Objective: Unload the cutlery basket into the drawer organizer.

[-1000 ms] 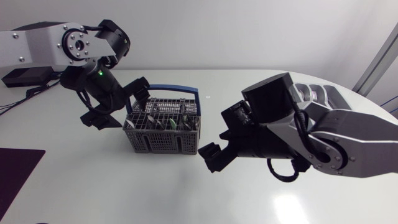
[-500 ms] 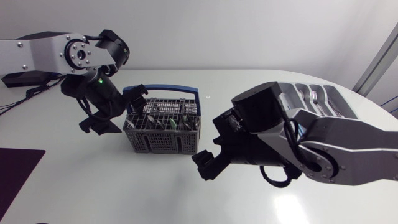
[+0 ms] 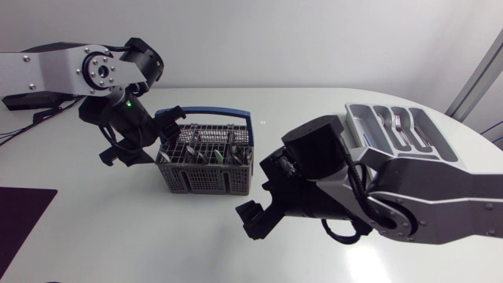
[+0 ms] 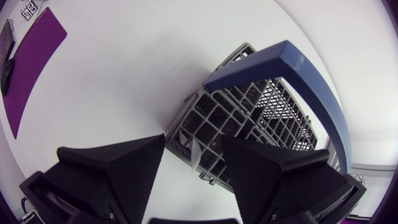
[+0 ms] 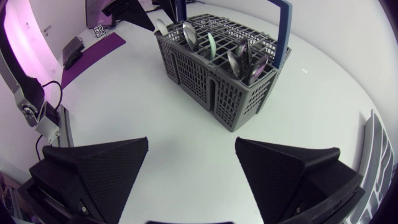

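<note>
**Both jaws released, cutlery in the basket**

Nearest the head camera, the right arm (image 3: 409, 204) reaches past the middle of the desk (image 3: 157, 244). Its jaws hang low just in front of the cutlery basket (image 3: 206, 169), spread wide and holding nothing. In the right wrist view only bare desk lies between the two black fingers (image 5: 93, 168), with the basket ahead of them and apart. A purple mat (image 3: 20, 220) lies at the desk's left edge.

The grey basket stands upright mid-desk, its blue handle (image 3: 212, 114) arched over the top. Spoons and other pieces, one with a green grip (image 5: 211, 45), stand in its compartments.

At the basket's left end, the left arm (image 3: 47, 71) bends down with its jaws just beside the basket wall. The left wrist view shows them released, the fingers (image 4: 118, 168) apart, with a corner of the basket (image 4: 249, 124) ahead of the gap and neither finger touching it.

Farther back on the right lies the drawer organizer (image 3: 361, 118), a silver-grey tray partly hidden by the right arm. It is well apart from the basket, and a few forks (image 3: 401, 126) lie in its long compartments.
</note>
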### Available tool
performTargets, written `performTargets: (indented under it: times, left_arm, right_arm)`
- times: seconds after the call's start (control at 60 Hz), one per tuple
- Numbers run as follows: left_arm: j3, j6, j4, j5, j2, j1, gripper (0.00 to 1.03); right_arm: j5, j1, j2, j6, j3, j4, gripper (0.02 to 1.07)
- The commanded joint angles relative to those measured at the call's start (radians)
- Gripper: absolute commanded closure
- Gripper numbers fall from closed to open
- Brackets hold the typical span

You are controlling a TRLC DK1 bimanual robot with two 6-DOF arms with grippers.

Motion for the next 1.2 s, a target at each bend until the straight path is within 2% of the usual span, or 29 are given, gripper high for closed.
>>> performTargets:
  times: [0.0, 0.067, 0.167, 0.367, 0.5, 1.083, 1.183]
  left_arm:
    - [-0.026, 0.011, 0.002, -0.009, 0.004, 0.004, 0.44]
    - [-0.032, 0.016, 0.004, -0.009, -0.001, 0.001, 0.44]
    - [-0.035, 0.022, 0.004, -0.009, -0.007, -0.002, 0.57]
    - [-0.031, 0.045, 0.004, -0.009, -0.015, -0.013, 0.58]
    - [-0.023, 0.048, 0.004, -0.009, -0.015, -0.021, 0.78]
    - [-0.020, 0.103, 0.005, 0.009, -0.032, -0.016, 0.76]
    - [-0.022, 0.105, 0.007, 0.009, -0.030, -0.016, 0.80]
  right_arm:
    - [0.009, 0.020, 0.017, 0.026, -0.021, 0.015, 0.06]
    - [0.015, 0.032, 0.018, 0.026, -0.021, 0.021, 0.06]
    - [0.021, 0.043, 0.029, 0.028, -0.018, 0.024, 0.06]
    - [0.025, 0.050, 0.038, 0.029, -0.017, 0.025, 0.06]
    - [0.025, 0.052, 0.043, 0.029, -0.018, 0.030, 0.06]
    - [0.035, 0.066, 0.047, 0.029, -0.021, 0.036, 0.06]
    - [0.035, 0.067, 0.047, 0.029, -0.021, 0.036, 0.06]
